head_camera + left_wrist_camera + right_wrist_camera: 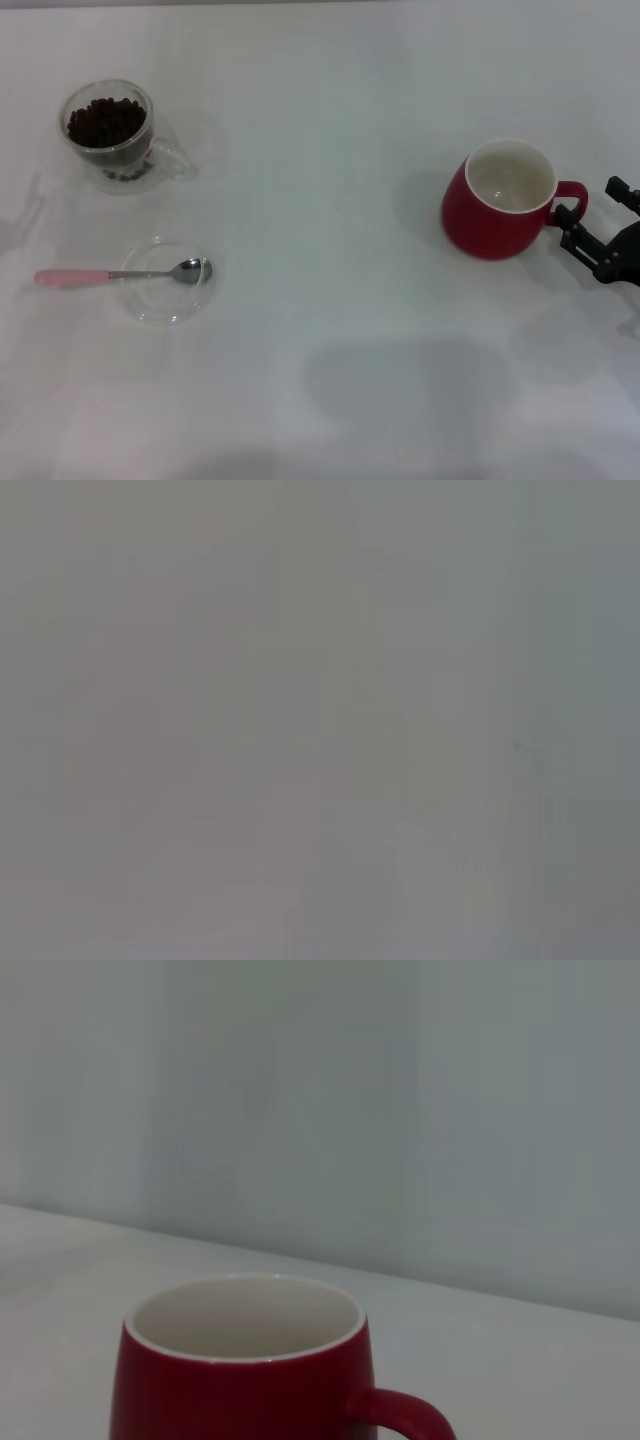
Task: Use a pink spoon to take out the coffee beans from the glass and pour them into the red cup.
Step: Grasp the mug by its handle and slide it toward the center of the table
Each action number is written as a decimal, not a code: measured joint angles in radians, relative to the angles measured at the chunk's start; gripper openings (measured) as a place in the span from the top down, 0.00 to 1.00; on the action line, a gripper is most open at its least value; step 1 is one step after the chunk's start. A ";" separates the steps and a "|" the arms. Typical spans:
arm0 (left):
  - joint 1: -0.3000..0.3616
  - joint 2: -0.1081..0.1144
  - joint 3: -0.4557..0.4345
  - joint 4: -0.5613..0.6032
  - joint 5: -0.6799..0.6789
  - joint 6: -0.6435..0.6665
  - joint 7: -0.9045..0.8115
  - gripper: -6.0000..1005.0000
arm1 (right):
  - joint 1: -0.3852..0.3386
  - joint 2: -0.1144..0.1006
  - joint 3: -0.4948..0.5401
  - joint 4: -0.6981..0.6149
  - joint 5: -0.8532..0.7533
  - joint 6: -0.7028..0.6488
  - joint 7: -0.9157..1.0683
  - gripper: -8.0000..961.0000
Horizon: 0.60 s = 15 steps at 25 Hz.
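The glass (pixel 108 130) stands at the far left and holds a heap of coffee beans (pixel 105 120). The pink spoon (pixel 120 274) lies nearer on the left, its metal bowl resting in a shallow clear dish (pixel 150 305) and its pink handle pointing left. The red cup (pixel 503 203) stands upright and empty at the right, with its handle toward my right gripper (pixel 593 212). That gripper is open just beside the handle, at the right edge. The right wrist view shows the red cup (pixel 240 1375) close up. My left gripper is out of view.
The white table (pixel 330 330) runs across the whole head view. The left wrist view shows only a blank grey surface. A pale wall stands behind the table in the right wrist view.
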<state>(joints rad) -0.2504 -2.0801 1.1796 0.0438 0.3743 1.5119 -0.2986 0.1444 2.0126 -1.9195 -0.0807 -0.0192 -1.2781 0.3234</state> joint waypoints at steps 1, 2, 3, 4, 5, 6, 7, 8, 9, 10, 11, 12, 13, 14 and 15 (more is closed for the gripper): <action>0.000 0.000 0.000 0.000 0.000 0.000 0.001 0.12 | -0.001 0.000 0.000 0.000 0.000 -0.004 -0.001 0.15; 0.000 0.000 0.000 0.000 0.000 0.000 0.001 0.12 | -0.001 0.000 0.000 0.000 0.000 -0.006 -0.002 0.16; 0.000 0.000 0.000 0.000 0.000 0.000 0.001 0.12 | -0.002 0.000 0.000 0.000 0.000 -0.010 -0.003 0.16; 0.000 0.000 0.000 0.000 0.000 0.000 0.001 0.12 | -0.002 0.000 0.000 -0.001 -0.001 -0.012 -0.003 0.16; 0.000 0.000 0.000 0.000 0.000 0.000 0.001 0.12 | -0.001 0.000 0.000 -0.001 -0.002 -0.013 -0.003 0.16; 0.000 0.000 0.000 0.001 0.000 0.000 0.001 0.12 | 0.000 0.000 0.000 -0.001 -0.003 -0.014 -0.002 0.16; -0.001 0.000 0.000 0.001 0.000 0.000 0.001 0.12 | 0.000 0.000 -0.001 -0.001 -0.004 -0.014 -0.002 0.16; -0.001 0.000 0.000 0.001 0.000 0.000 0.001 0.12 | 0.001 0.000 -0.002 -0.001 -0.005 -0.014 -0.002 0.21; -0.001 0.000 0.000 0.001 0.000 0.000 0.001 0.12 | 0.002 0.000 -0.003 -0.001 -0.005 -0.014 -0.002 0.25; -0.001 0.000 0.000 0.001 0.000 -0.001 0.001 0.12 | 0.002 0.000 -0.003 -0.001 -0.006 -0.014 -0.002 0.30; -0.001 0.000 0.000 0.001 0.000 -0.001 0.001 0.12 | 0.003 0.000 -0.004 -0.001 -0.007 -0.014 -0.002 0.35; -0.001 0.000 0.000 0.001 0.000 -0.001 0.001 0.12 | 0.003 0.000 -0.005 -0.001 -0.007 -0.014 -0.001 0.40; -0.001 0.000 0.000 0.001 0.000 -0.001 0.001 0.12 | 0.003 0.000 -0.006 -0.003 -0.007 -0.013 0.000 0.45; -0.001 0.000 0.000 0.001 0.000 -0.001 0.001 0.12 | 0.003 0.000 -0.006 -0.006 -0.007 -0.013 0.000 0.50; -0.001 0.000 0.000 0.001 0.000 -0.001 0.001 0.12 | 0.003 0.000 -0.007 -0.008 -0.007 -0.013 0.001 0.55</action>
<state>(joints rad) -0.2515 -2.0801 1.1797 0.0445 0.3743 1.5109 -0.2975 0.1476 2.0126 -1.9262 -0.0891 -0.0263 -1.2909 0.3240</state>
